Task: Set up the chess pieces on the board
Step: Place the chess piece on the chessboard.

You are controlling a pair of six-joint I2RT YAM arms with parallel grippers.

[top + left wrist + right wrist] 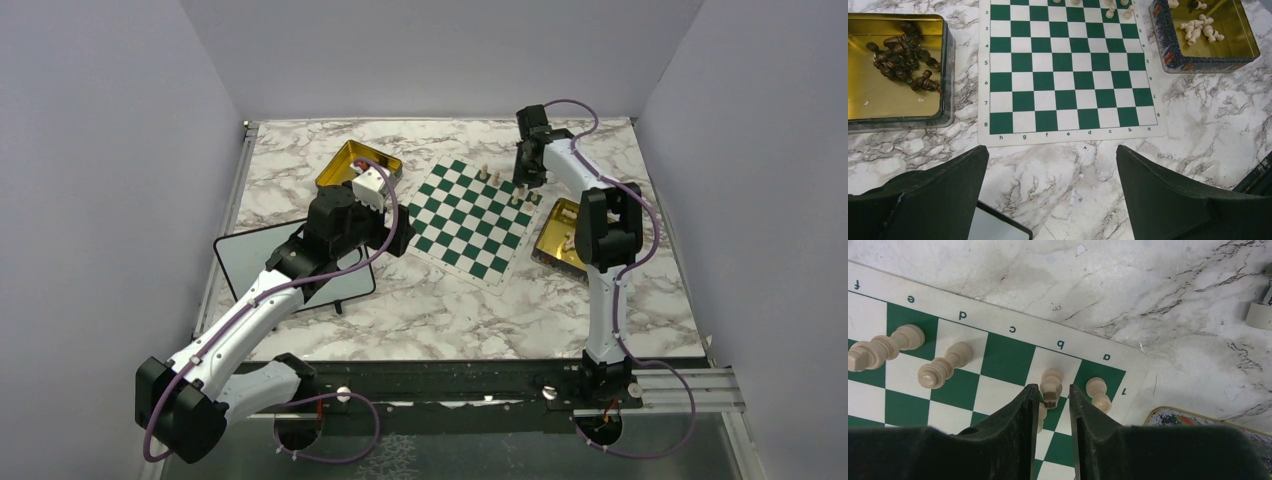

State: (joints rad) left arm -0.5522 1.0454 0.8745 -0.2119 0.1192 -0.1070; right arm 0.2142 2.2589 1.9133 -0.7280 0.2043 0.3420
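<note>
Jaws: right narrowly astride a pale piece (1051,386), grip unclear; left wide, empty. Most pieces (900,56) were left in tins (898,122).

A few pale chess pieces (943,365) stand upright along one edge of the green-and-white checked board (1068,70).

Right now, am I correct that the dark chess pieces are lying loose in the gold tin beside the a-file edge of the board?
Not quite. The dark chess pieces do lie loose in a gold tin, but it sits beside the h-file edge of the board, not the a-file edge, as the left wrist view shows. The a-file tin holds pale pieces.
</note>
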